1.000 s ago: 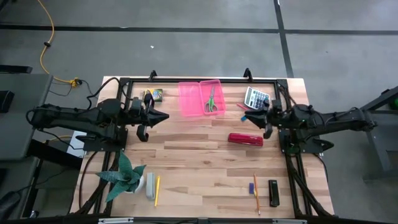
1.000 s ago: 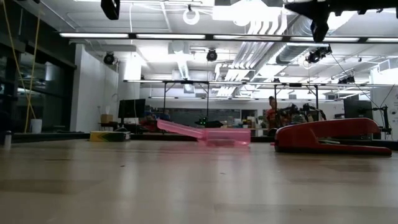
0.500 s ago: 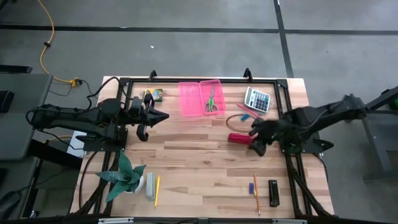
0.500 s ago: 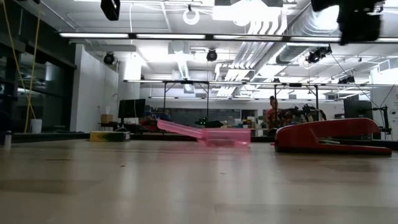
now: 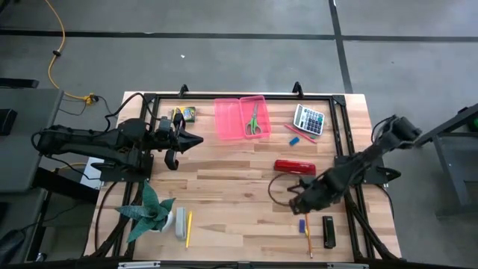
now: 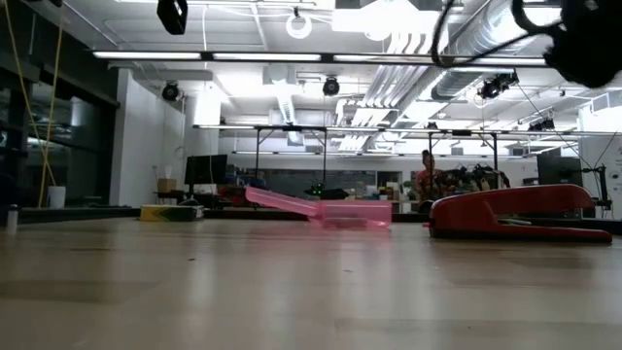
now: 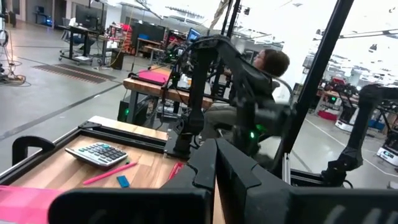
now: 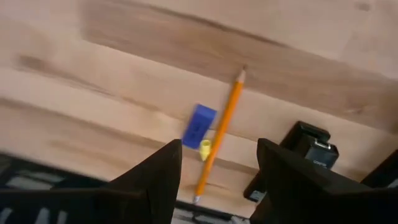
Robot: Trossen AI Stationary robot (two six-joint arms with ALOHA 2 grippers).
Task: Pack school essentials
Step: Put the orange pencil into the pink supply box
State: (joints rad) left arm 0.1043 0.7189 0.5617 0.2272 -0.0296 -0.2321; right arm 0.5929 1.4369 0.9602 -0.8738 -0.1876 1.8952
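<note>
While my right gripper [image 5: 296,203] is hanging with its fingers spread and nothing between them, I am looking through its wrist camera straight down on the orange pencil [image 8: 218,135], with the small blue piece [image 8: 199,124] lying just beside it and the black piece [image 8: 303,155] a little farther off. From above, I am placing that gripper over the near right part of the table [image 5: 239,194], just short of those three things. I am judging this as the reach-in step for the pencil (the pink case [image 5: 240,117] at the far edge, lid open, is already holding the green-handled scissors [image 5: 253,119]). For the next move I am thinking of lowering over the pencil's shaft, closing across it and not along it, and keeping clear of the blue piece. The red stapler [image 5: 294,167] is lying between me and the case, so the carry is calling for some height. My left gripper [image 5: 196,140] is waiting pressed shut at the far left, near the crayon box [image 5: 184,113]. The calculator [image 5: 308,118], red pen [image 5: 293,131] and yellow pencil [image 5: 188,229] are staying where they lie. I am reading no brand or lettering anywhere; all of it is too small.
</note>
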